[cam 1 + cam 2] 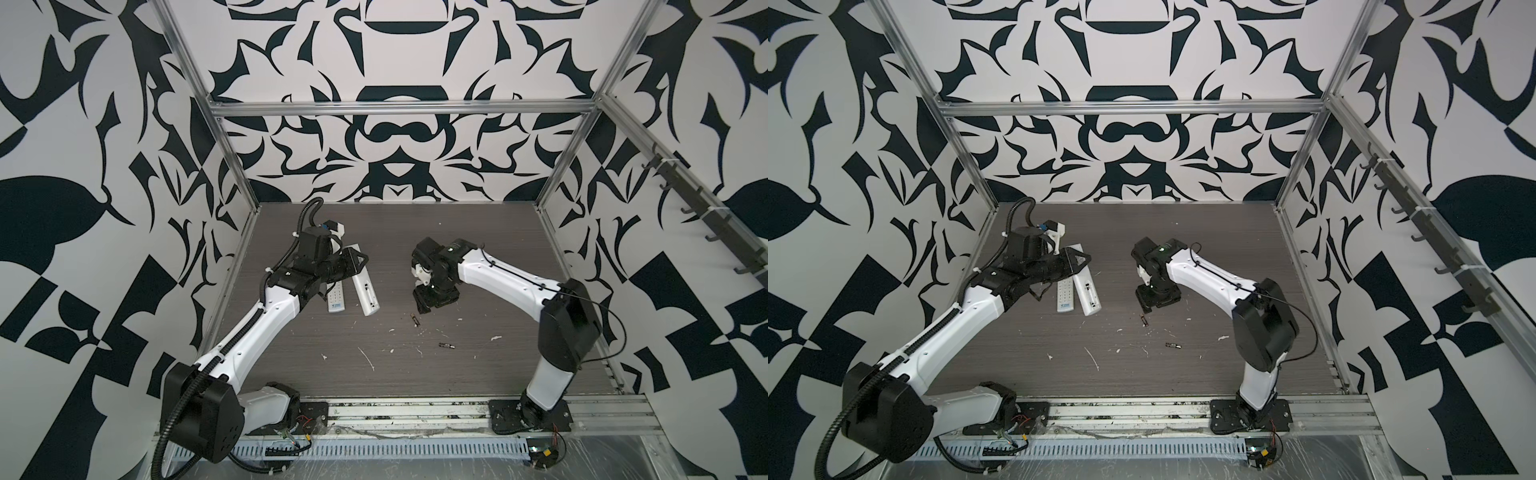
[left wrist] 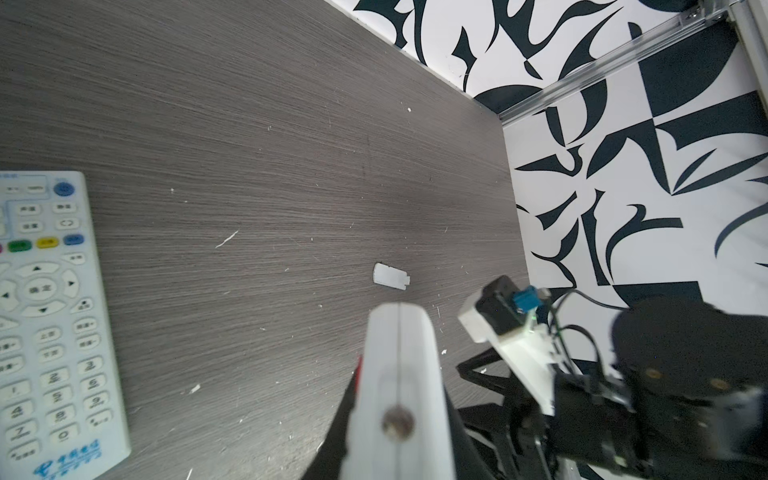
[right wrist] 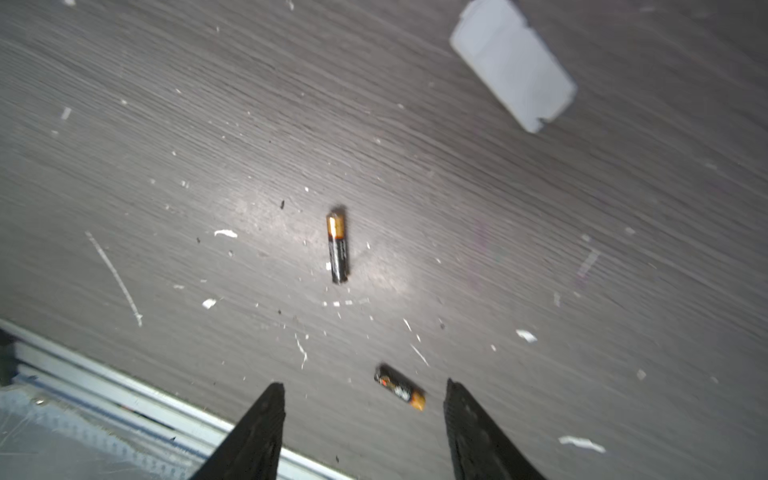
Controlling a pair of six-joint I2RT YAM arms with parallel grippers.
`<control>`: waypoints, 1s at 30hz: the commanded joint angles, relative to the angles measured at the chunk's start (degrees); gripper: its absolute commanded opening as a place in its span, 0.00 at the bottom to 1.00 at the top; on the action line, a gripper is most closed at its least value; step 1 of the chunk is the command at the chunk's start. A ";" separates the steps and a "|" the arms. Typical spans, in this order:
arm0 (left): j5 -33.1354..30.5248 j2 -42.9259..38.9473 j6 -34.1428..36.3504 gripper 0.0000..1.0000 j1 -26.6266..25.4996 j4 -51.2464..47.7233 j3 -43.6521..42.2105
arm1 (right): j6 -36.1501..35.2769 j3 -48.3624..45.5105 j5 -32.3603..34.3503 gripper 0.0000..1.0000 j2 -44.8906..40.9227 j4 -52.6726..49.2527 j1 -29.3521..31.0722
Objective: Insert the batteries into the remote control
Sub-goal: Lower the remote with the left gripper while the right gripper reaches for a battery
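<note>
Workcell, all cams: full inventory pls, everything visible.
batteries: 2 in view, black with copper band, loose on table mid-front; second nearer the front rail
button-up remote: 1, white, blue logo, table left
held remote: 1, white, open battery compartment showing, beside the button-up one
battery cover: white, one in each wrist view; cannot tell if it is the same piece
scraps: many, white, scattered over table front
table: 1, dark grey woodgrain
walls: black-and-white pattern, aluminium frame
left gripper: 1, black, shut on held remote
right gripper: 1, black, open, empty, near batteries
arms: 2, white and black, bases at front rail
</note>
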 commanded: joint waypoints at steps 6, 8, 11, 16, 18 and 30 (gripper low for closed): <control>5.58 -3.23 -3.11 0.00 0.20 6.19 -5.51 | -1.94 3.41 0.82 0.55 5.62 3.67 1.20; 6.24 -3.60 -3.53 0.00 0.26 6.94 -6.42 | -2.31 3.41 1.00 0.51 6.85 4.28 1.20; 6.55 -3.93 -3.71 0.00 0.25 7.08 -6.91 | -2.73 3.65 1.03 0.46 8.77 4.69 1.20; 7.15 -3.34 -3.84 0.00 0.22 7.59 -6.76 | -2.88 3.00 1.14 0.44 10.55 5.79 1.28; 7.25 -3.06 -4.10 0.00 0.22 7.89 -6.75 | -2.98 2.74 1.18 0.43 11.01 6.12 1.31; 7.29 -2.22 -4.37 0.00 0.21 8.56 -6.48 | -3.26 2.98 0.61 0.31 13.38 6.62 1.90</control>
